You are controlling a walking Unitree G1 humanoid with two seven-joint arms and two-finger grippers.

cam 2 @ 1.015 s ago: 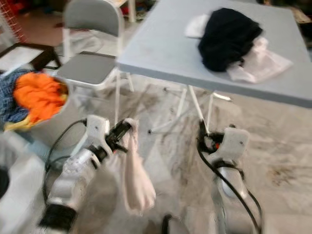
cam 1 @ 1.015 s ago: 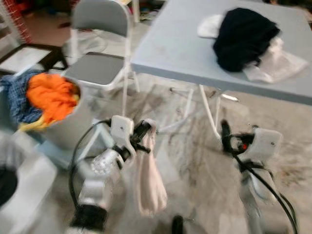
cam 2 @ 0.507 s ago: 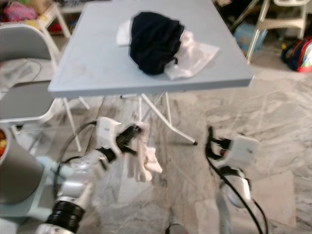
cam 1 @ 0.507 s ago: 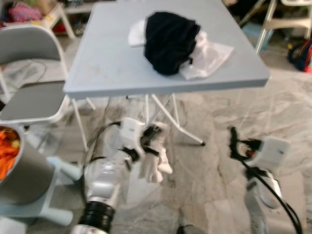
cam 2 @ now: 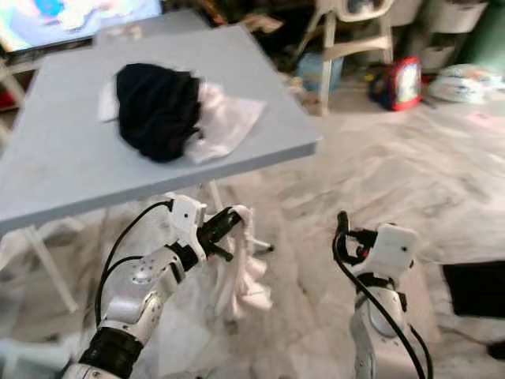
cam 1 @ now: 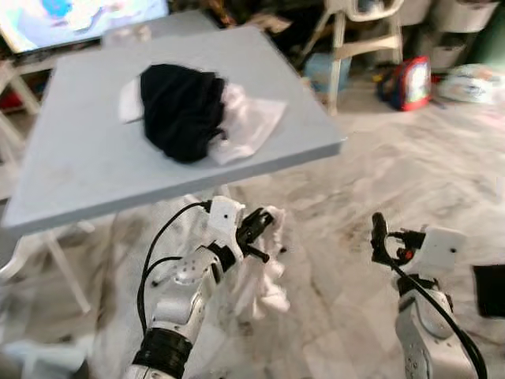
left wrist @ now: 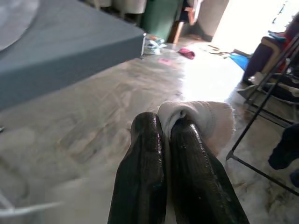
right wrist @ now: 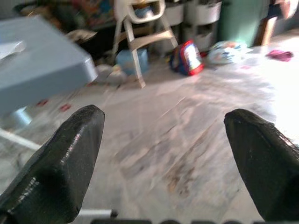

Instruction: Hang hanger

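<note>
Left gripper (cam 1: 264, 230): raised in front of the robot, just below the near edge of the grey-blue square bench (cam 1: 79, 158); jaws clenched on a pale white cloth garment (cam 1: 264, 272). In the left wrist view the two black fingers (left wrist: 145, 172) press side by side with a fold of the pale white cloth garment (left wrist: 205, 119) pinched at their tips.

Garment: hangs limp from the left gripper down toward the grey marbled stone floor (cam 1: 410, 166); whether its lower end touches the floor cannot be told.

Hanger: no hanger can be made out in the cloth; the held item reads as fabric alone.

Right gripper (cam 1: 377, 237): held up on the robot's right, over bare floor, well apart from the bench; jaws released, the two black fingers (right wrist: 60, 163) spread wide in the right wrist view with nothing between them.

Bench top: a black bundled garment (cam 1: 180, 110) lies toward the far middle, resting on and beside crumpled white cloth (cam 1: 252, 122).

Far right: a pale plastic chair (cam 1: 359, 28); a red and blue bag (cam 1: 406, 79) on the floor beside it; a light bundle (cam 1: 473, 83) further right.

Near right: a black garment hanging above the floor.

Left wrist view, far side: a dark metal rack frame (left wrist: 275, 93) with dark clothing hung on it.
</note>
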